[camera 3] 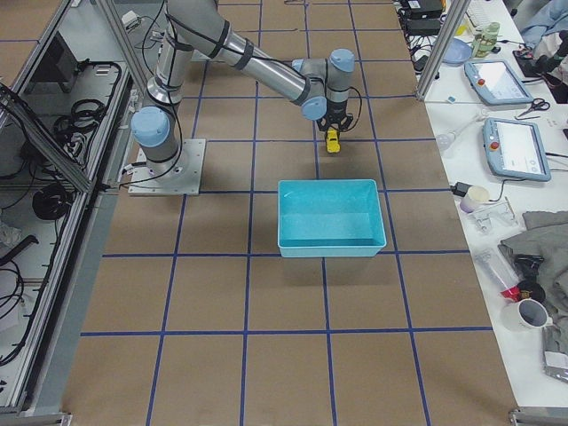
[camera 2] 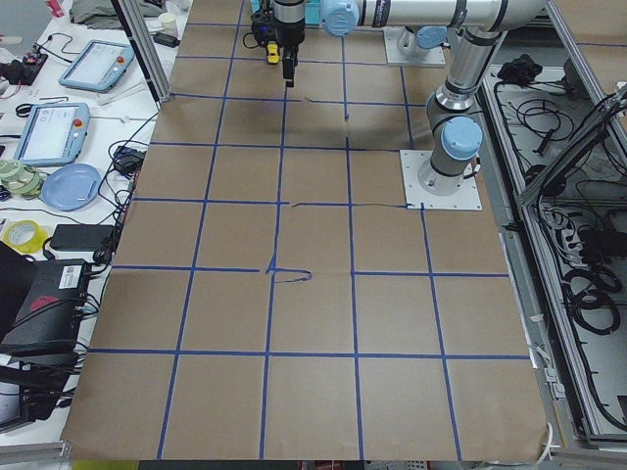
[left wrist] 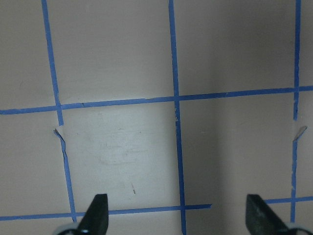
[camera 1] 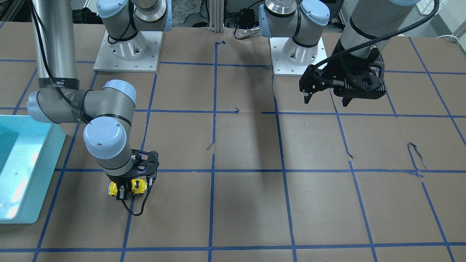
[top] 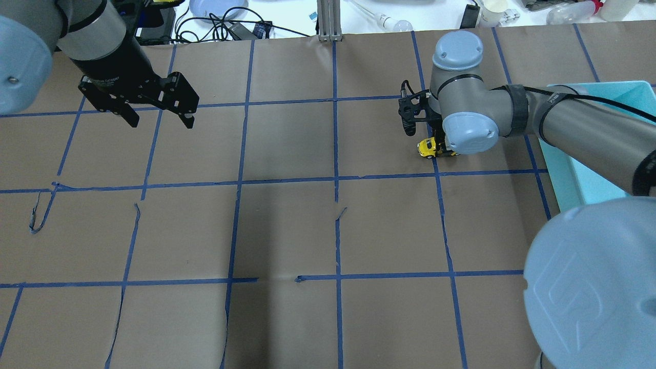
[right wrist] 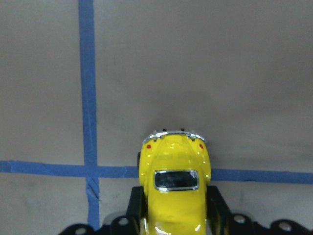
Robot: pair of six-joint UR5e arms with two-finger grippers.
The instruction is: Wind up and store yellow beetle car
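The yellow beetle car [camera 1: 135, 186] is tiny and bright yellow, with dark windows and a silvery bumper. My right gripper [camera 1: 125, 192] is shut on its sides and holds it low over the brown paper, on a blue tape line. I cannot tell whether its wheels touch the paper. The right wrist view shows the car [right wrist: 175, 183] from above, between the black fingers [right wrist: 218, 208]. It also shows in the overhead view [top: 428, 147] and the right side view [camera 3: 333, 140]. My left gripper [top: 162, 123] is open and empty, raised far from the car; it also shows in the left wrist view [left wrist: 178, 215].
A teal bin [camera 1: 49, 160] stands on the table beside the right arm; it also shows in the overhead view [top: 561, 174] and the right side view [camera 3: 328, 185]. The brown paper carries a blue tape grid with small tears [camera 1: 415, 151].
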